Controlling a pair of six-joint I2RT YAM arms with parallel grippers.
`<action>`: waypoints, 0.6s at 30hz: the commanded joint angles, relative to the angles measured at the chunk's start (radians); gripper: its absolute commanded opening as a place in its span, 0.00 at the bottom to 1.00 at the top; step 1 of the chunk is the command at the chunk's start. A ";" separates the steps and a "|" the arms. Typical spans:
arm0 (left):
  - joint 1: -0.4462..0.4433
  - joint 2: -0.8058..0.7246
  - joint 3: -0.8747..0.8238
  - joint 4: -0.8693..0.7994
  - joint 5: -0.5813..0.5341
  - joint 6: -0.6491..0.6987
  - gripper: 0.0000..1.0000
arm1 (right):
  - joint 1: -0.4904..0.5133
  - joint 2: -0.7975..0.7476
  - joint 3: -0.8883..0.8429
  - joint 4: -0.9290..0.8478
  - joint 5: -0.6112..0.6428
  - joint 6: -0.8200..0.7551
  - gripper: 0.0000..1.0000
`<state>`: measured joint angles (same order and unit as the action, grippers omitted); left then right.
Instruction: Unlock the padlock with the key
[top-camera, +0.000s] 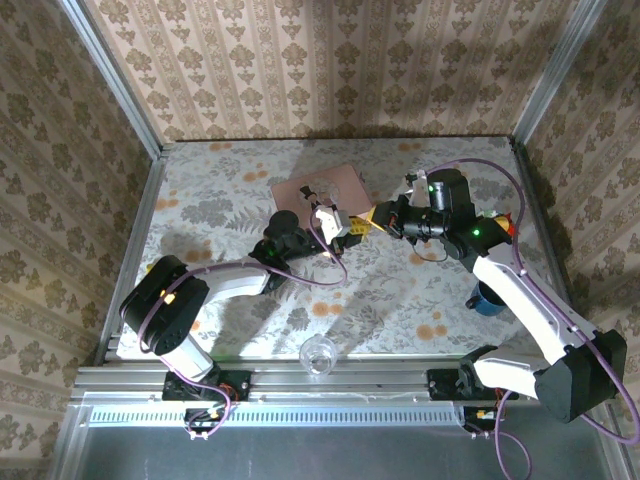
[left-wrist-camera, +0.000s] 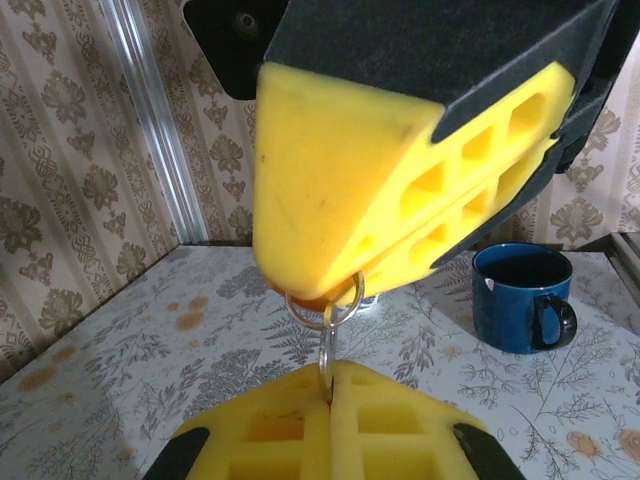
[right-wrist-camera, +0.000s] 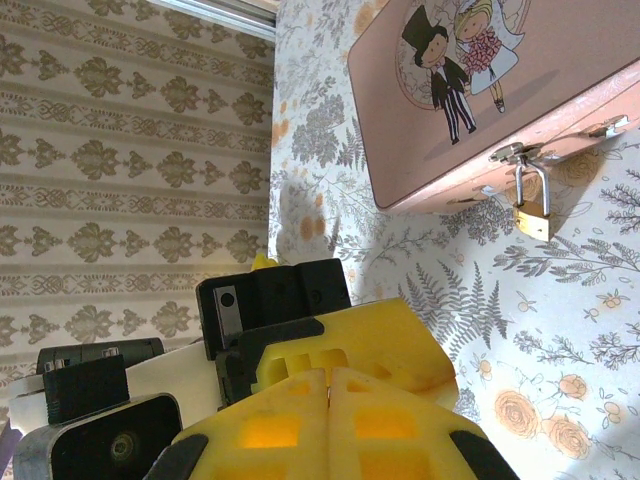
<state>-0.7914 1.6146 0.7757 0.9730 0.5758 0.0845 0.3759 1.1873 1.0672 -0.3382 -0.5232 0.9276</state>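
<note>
The key (left-wrist-camera: 327, 358) is a thin metal strip hanging from a silvery ring (left-wrist-camera: 325, 305). My left gripper (left-wrist-camera: 330, 385) is shut on the key's lower end. My right gripper (left-wrist-camera: 318, 285) comes down from above and is shut on the ring's top. The two grippers meet tip to tip above the table, the left gripper (top-camera: 347, 232) beside the right gripper (top-camera: 369, 220), just in front of the pink box (top-camera: 318, 188). The small brass padlock (right-wrist-camera: 531, 214) hangs by its silvery shackle from the hasp on the front of the pink box (right-wrist-camera: 470, 110). The right gripper (right-wrist-camera: 330, 380) sits a little away from the padlock.
A blue mug (top-camera: 487, 298) stands at the right near the right arm, and shows as the blue mug (left-wrist-camera: 522, 297) behind the grippers. A clear glass (top-camera: 319, 355) stands at the table's near edge. Metal frame posts and patterned walls close in the table (top-camera: 220, 190).
</note>
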 joint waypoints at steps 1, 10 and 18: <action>0.003 -0.043 0.005 -0.013 -0.031 0.046 0.00 | 0.006 0.011 0.026 -0.001 0.009 -0.004 0.00; -0.069 -0.187 -0.003 -0.345 -0.432 0.504 0.00 | 0.006 -0.007 0.096 -0.161 0.096 -0.102 0.19; -0.129 -0.211 -0.003 -0.401 -0.631 0.743 0.00 | 0.025 -0.016 0.045 -0.059 0.047 -0.027 0.34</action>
<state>-0.9108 1.4139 0.7715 0.6243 0.0517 0.6907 0.3870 1.1904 1.1301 -0.4286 -0.4595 0.8738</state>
